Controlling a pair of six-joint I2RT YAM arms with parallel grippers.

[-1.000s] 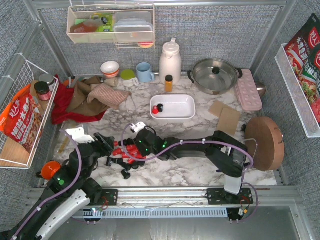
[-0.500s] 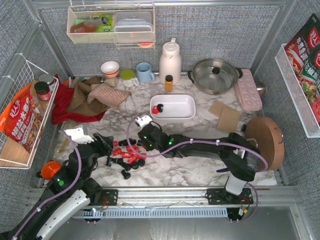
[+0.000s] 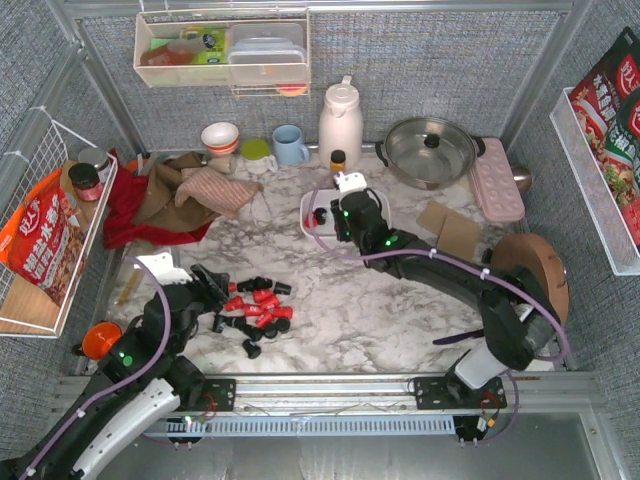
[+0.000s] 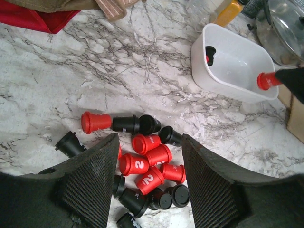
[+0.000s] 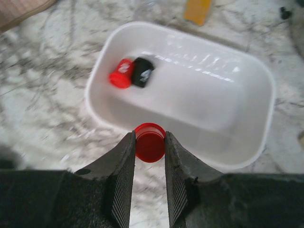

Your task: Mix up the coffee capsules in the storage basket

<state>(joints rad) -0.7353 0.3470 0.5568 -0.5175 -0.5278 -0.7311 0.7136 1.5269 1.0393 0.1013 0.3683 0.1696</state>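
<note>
Several red and black coffee capsules (image 3: 255,310) lie in a pile on the marble top, also seen in the left wrist view (image 4: 152,161). My left gripper (image 3: 205,287) is open and empty well above the table, at the pile's left edge. The white storage basket (image 5: 266,80) holds one red capsule (image 5: 120,73) and one black capsule (image 5: 142,72) at its left end. My right gripper (image 5: 150,138) is shut on a red capsule (image 5: 150,142) at the basket's near rim (image 4: 228,90). In the top view the right gripper (image 3: 345,205) covers much of the basket.
A white thermos (image 3: 340,120), an orange bottle (image 3: 338,158) and a lidded pot (image 3: 430,150) stand behind the basket. A pink tray (image 3: 497,180), cardboard pieces (image 3: 450,232) and a round wooden board (image 3: 530,285) are at the right. Cloths (image 3: 170,195) lie at the left.
My right gripper has lifted a red capsule from the pile and carried it back and right to the basket's near rim. The left gripper has stayed by the pile.
</note>
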